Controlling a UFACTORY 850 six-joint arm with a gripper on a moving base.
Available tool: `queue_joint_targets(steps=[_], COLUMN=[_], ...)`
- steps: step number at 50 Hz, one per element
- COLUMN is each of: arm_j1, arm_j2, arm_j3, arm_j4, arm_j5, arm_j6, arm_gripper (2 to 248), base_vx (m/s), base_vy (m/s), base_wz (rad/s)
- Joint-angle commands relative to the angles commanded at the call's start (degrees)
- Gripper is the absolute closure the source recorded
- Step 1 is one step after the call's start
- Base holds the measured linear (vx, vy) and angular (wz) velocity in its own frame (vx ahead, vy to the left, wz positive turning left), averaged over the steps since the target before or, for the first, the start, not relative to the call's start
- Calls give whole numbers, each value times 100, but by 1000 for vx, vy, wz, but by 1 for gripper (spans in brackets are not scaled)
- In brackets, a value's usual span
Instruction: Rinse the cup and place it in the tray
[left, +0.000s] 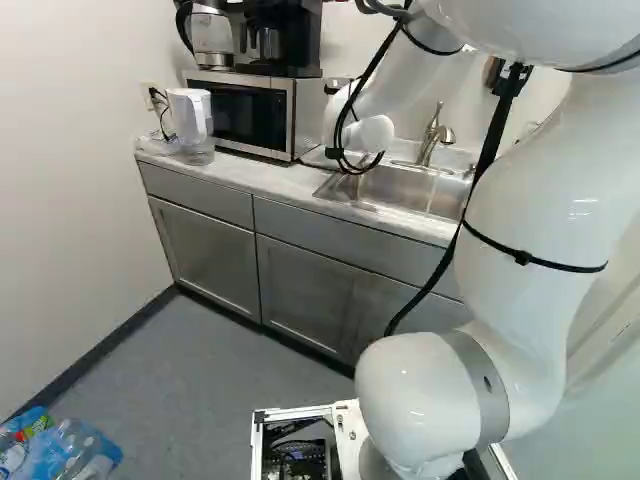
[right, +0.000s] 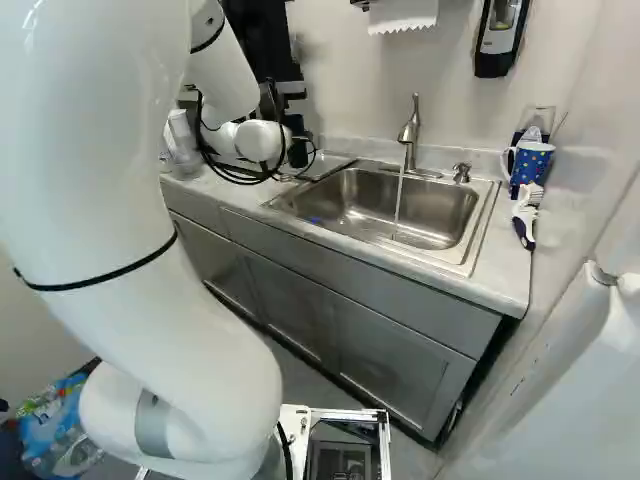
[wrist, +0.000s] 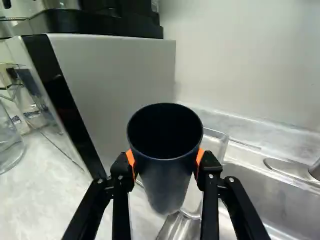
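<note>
Here, near the sink (right: 436, 216), the gripper (wrist: 166, 159) has the dark cup (wrist: 167, 182) clamped; water (right: 398, 205) runs from the faucet (right: 409, 133).

1. One tapered, round-mouthed dark blue-grey cup (wrist: 167, 185)
2. One rectangular stainless-steel sink (right: 448, 208)
3. One curved metal faucet (right: 409, 132)
4. One thin, clear stream of water (right: 399, 205)
5. One boxy silver-and-black microwave (left: 303, 118)
6. One upright white, clear-based pitcher (left: 190, 118)
7. Three rectangular grey cabinet doors (right: 405, 365)
8. One blue, dotted, cylindrical mug (right: 530, 163)
9. One long white-and-dark brush (right: 524, 217)
10. One narrow black-and-white wall dispenser (right: 499, 38)
</note>
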Motion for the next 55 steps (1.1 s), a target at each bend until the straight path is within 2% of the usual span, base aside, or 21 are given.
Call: queue_joint_targets(steps=[39, 55], arm_j1=[-626, -893], arm_j2=[-73, 25], arm_j3=[-77, 28], arm_j4=[0, 0], arm_j5=[0, 0], arm_j6=[0, 0], arm_gripper=[124, 124], base_vx=[0, 0], base_vy=[0, 0], base_wz=[0, 0])
